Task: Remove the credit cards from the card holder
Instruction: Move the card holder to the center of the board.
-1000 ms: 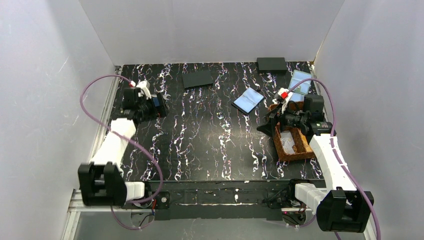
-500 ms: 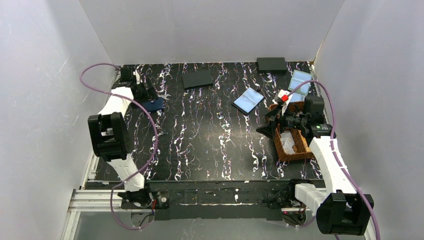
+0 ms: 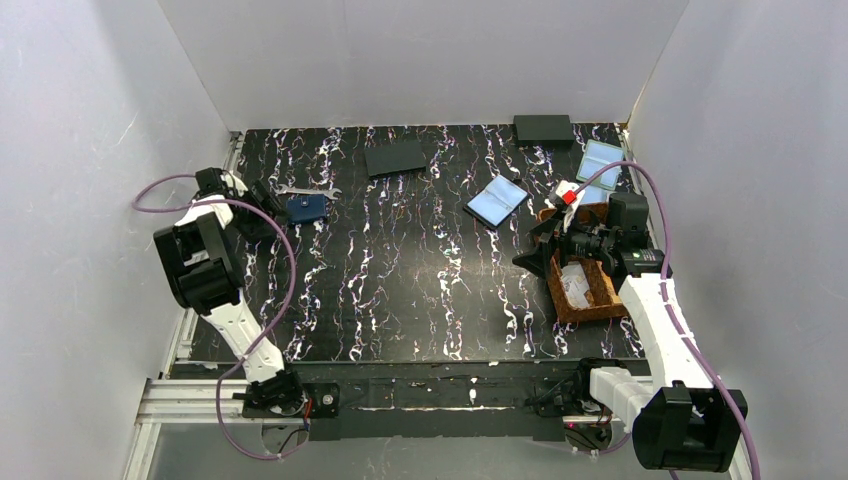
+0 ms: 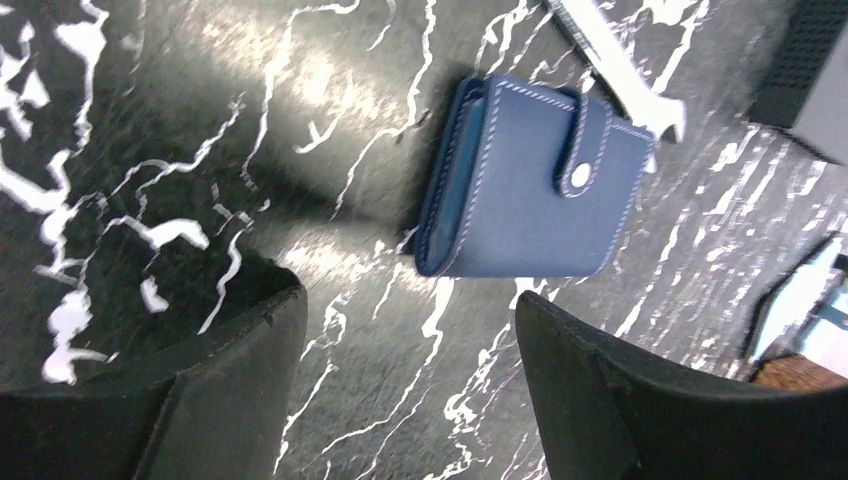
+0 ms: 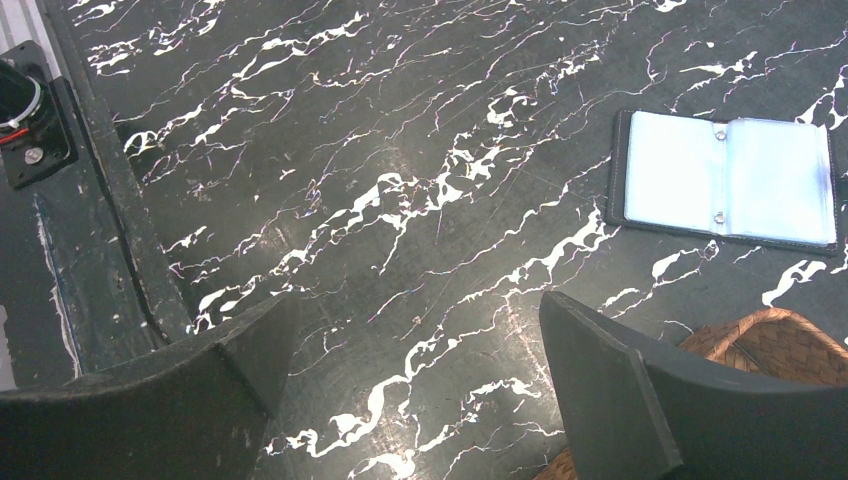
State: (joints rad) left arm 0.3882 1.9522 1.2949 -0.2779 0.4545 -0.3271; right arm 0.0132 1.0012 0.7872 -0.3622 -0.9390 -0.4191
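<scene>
Top view: card holder (image 3: 306, 208) lies closed at the far left of the table (image 3: 420, 290), with the wrench (image 3: 308, 189) right against its far edge. Left gripper (image 3: 268, 206) is just beside it on the wall side. Right gripper (image 3: 536, 243) is well apart, next to the woven tray (image 3: 590, 300). Left wrist: holder lies flat with the snap tab fastened. No credit cards visible, presumably inside. Left gripper fingers are spread with nothing between them, holder ahead of the tips and untouched. Right wrist: right gripper is wide apart and empty over bare table, with an open pale blue pouch (image 5: 725, 180) ahead. Step looks like securing the holder. Straddle an edge away from the tab, stay clear of the wrench, and pin it firmly so the tab can be popped.
</scene>
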